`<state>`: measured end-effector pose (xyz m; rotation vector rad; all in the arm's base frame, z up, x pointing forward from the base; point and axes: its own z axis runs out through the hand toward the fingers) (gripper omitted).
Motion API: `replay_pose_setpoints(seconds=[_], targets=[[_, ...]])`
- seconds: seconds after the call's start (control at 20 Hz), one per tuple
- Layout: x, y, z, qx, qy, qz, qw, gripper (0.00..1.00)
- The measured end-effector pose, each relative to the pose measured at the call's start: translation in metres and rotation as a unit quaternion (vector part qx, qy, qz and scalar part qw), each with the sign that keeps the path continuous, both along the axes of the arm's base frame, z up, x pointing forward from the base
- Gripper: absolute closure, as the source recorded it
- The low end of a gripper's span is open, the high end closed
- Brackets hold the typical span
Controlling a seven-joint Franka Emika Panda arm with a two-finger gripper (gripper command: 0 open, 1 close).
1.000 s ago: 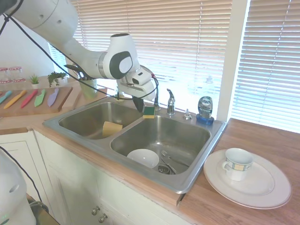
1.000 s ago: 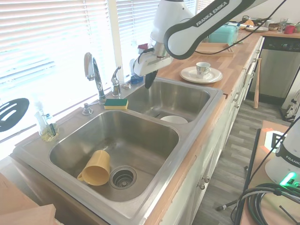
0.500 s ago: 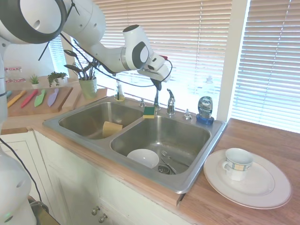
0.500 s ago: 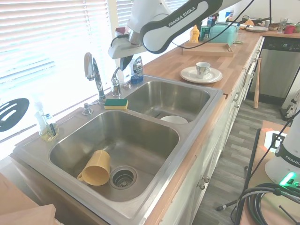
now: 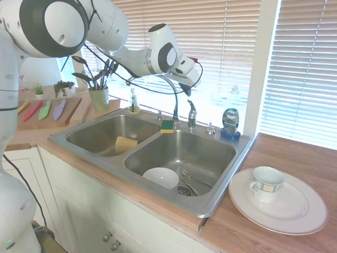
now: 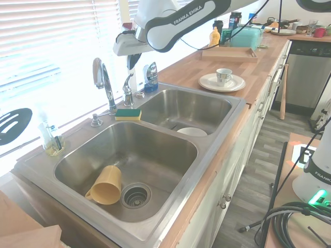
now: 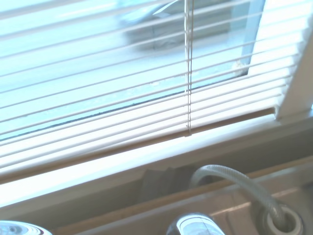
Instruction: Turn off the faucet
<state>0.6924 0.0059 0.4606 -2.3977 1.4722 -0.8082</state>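
The faucet (image 5: 174, 100) stands behind the divider of the double sink (image 5: 221, 187), its lever handle (image 6: 126, 85) upright just beside the spout. The hand (image 6: 130, 61) hovers above that lever, apart from it (fingers too dark to tell whether parted). "FRANKA EMIKA" reads along the arm (image 6: 181, 15). The blue-labelled soap bottle (image 5: 230, 122) stands near.

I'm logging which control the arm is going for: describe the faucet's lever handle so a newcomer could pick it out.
Along the back rim of the double sink, under the window, stands the faucet with its tall arched spout. The lever handle is the short upright chrome piece between that spout and the blue-labelled soap bottle. It stands taller than the small low knob beside it.
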Motion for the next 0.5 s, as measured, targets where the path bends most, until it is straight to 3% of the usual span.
replay_pose_setpoints(seconds=[0.5], targets=[[0.0014, -0.0041, -0.0117, 0.006, 0.011, 0.002, 0.9999, 1.00]])
